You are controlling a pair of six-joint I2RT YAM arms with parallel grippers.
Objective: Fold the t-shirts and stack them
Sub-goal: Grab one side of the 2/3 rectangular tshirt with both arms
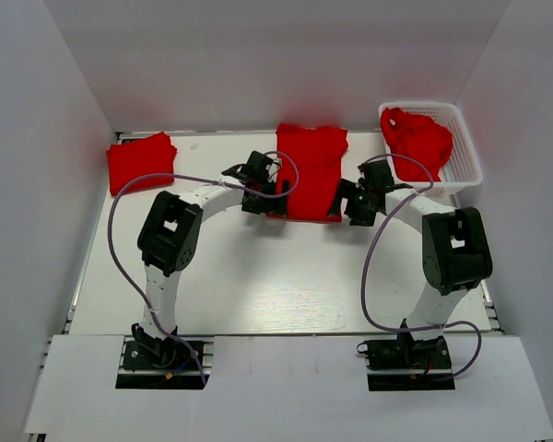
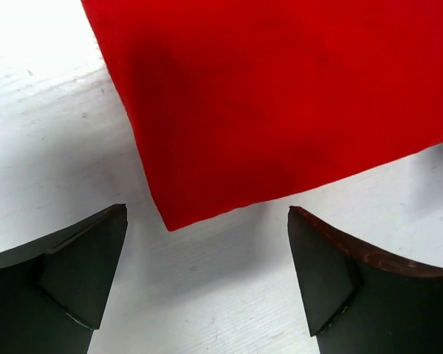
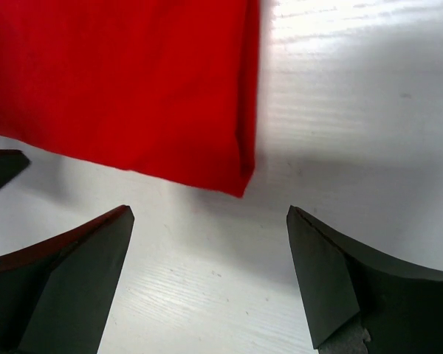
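Spotter: Shirt (image 1: 311, 170) lies as a long strip in the upper middle of the top view, with its near corners at your grippers. Left gripper (image 2: 207, 212) stands wide, the strip's near left corner just ahead of the gap. Your right gripper (image 3: 207, 210) is wide too, the other corner just ahead, toward the right of its gap.

Operator: So pinch both and fold away?

Spotter: I'd say so. Ease forward and low until each corner sits well between the fingers, then close on every layer. The right corner shows a doubled edge, and you could catch only the top ply. Lift both together and level, carry the near end to the far end, and lay it square.

Operator: And after?

Spotter: Folded shirt (image 1: 140, 161) sits at upper left for stacking. The basket (image 1: 465, 152) at upper right holds crumpled red cloth (image 1: 415, 138).
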